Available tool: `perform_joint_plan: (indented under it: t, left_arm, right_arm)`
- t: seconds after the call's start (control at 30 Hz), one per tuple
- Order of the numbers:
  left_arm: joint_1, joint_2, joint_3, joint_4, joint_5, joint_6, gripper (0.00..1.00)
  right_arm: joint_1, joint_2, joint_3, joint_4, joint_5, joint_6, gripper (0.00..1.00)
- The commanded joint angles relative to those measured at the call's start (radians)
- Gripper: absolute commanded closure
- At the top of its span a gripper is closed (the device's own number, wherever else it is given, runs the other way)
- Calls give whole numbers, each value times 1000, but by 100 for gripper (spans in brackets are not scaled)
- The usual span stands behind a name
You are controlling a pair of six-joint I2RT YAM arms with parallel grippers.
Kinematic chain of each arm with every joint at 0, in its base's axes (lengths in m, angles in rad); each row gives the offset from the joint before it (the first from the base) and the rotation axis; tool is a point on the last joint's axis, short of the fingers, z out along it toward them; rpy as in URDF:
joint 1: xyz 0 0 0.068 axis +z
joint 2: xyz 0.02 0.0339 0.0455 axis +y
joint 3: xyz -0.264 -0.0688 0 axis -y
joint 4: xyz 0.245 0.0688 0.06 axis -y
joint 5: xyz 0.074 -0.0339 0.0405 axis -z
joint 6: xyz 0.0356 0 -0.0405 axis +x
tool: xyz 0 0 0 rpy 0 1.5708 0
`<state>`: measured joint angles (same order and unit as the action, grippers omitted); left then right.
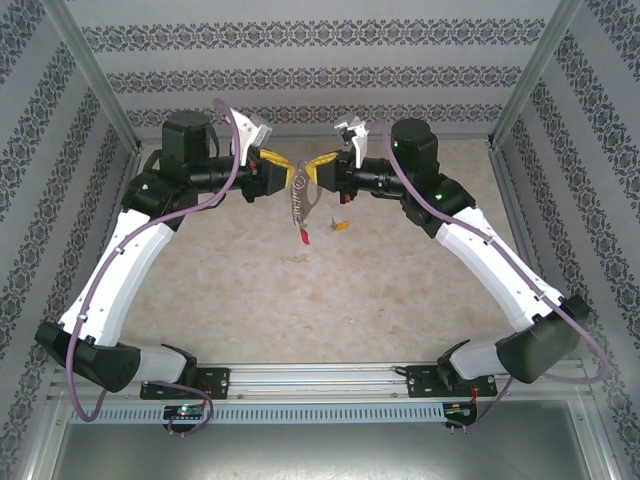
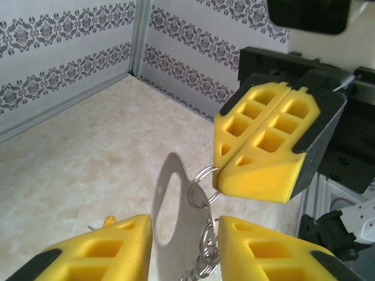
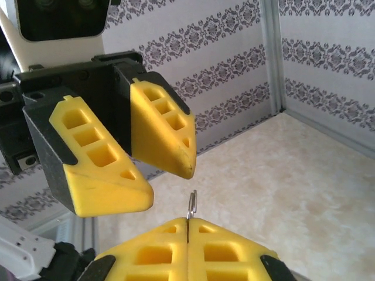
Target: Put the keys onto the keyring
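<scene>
The keyring (image 1: pixel 297 195), a grey oval loop, hangs in mid-air between my two grippers, with its red tag (image 1: pixel 303 237) dangling below. My right gripper (image 1: pixel 318 172) is shut on a small silvery split ring (image 3: pixel 192 202) threaded through the loop (image 2: pixel 190 231). My left gripper (image 2: pixel 184 225) stands open facing it, and the loop and its chain (image 2: pixel 202 257) hang in the gap between the yellow pads. The key with the yellow-orange tag (image 1: pixel 340 227) lies on the table under the right gripper. Its tag (image 2: pixel 108 220) peeks over my left pad.
The beige table (image 1: pixel 300 300) is bounded by patterned walls (image 1: pixel 320 80) at the back and sides, with metal corner posts (image 1: pixel 520 90). Both arms reach to the far middle, close to the back wall.
</scene>
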<state>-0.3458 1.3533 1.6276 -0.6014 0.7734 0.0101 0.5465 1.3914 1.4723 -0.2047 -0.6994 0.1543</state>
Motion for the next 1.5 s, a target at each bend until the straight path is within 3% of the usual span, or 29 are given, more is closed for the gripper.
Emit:
perform_joint_plan:
  t: [0.0, 0.2, 0.43, 1.03, 1.4, 1.47]
  left_arm:
    - [0, 5, 50, -77, 7, 71, 58]
    - [1, 7, 73, -86, 75, 93, 42]
    - [-3, 8, 93, -137, 104, 126, 40]
    - [-72, 24, 126, -210, 117, 179, 51]
    - [-84, 22, 119, -240, 110, 218, 63]
    - [-89, 24, 119, -242, 110, 221, 69]
  right_arm:
    - [16, -34, 59, -90, 44, -135, 100]
    - [24, -11, 131, -224, 9, -251, 100]
    - [26, 30, 239, -394, -57, -360, 100]
    - [41, 29, 247, -397, -153, -398, 100]
    - [53, 33, 265, -407, -170, -397, 100]
    - [55, 36, 268, -408, -172, -399, 100]
